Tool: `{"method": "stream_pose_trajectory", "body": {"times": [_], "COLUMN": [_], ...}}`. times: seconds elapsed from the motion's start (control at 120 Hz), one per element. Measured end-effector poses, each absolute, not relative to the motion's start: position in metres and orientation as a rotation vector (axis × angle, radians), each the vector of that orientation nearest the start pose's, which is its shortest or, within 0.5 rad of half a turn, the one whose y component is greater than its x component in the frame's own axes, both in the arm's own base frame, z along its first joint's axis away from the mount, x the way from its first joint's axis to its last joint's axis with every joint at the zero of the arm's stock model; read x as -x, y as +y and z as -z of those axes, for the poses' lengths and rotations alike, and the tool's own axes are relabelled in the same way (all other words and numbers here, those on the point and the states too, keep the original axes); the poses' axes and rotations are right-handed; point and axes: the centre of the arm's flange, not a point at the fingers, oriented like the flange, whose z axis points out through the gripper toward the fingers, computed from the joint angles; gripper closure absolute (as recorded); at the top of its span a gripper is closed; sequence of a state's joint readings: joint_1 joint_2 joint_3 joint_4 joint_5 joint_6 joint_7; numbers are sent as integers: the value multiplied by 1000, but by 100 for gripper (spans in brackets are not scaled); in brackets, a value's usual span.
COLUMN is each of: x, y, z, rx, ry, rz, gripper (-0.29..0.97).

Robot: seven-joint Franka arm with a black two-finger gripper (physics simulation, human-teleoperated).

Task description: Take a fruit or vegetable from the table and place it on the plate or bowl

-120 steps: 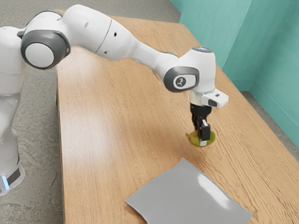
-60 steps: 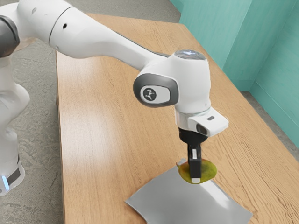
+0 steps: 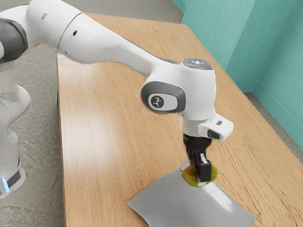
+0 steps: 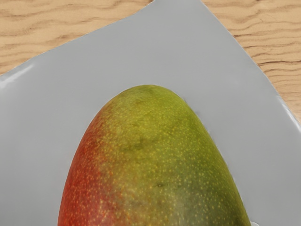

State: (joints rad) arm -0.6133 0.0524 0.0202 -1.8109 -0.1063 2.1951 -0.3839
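A green and red mango (image 3: 193, 175) hangs between the black fingers of my gripper (image 3: 200, 173), which is shut on it. The fruit is over the far corner of a flat grey square plate (image 3: 189, 203) lying near the table's front edge. In the wrist view the mango (image 4: 150, 165) is large and close under my hand, green with a red side, and the grey plate (image 4: 56, 117) spreads behind it. I cannot tell whether the fruit touches the plate.
The wooden table (image 3: 118, 123) stretches away behind the plate with bare boards. Teal walls (image 3: 265, 52) stand past its far right edge. My white arm (image 3: 109, 47) reaches in from the exterior view's upper left.
My gripper has carried the mango from the bare table toward the front, to the plate's corner. In the last half second it sank a little lower over the plate.
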Motion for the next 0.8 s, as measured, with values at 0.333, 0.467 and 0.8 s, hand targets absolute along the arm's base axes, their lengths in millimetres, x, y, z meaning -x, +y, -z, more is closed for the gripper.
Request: {"method": "stream_pose_trajectory", "body": {"times": [0.333,0.467,0.8], "x": [-529,-517,-552], "y": [-302,-323,-218], "z": [-538,-535,-668], "rx": [3352,3367,3374], "ry": [-2,23,-506], "rz": [413,386,633], "gripper": [44,18,2]}}
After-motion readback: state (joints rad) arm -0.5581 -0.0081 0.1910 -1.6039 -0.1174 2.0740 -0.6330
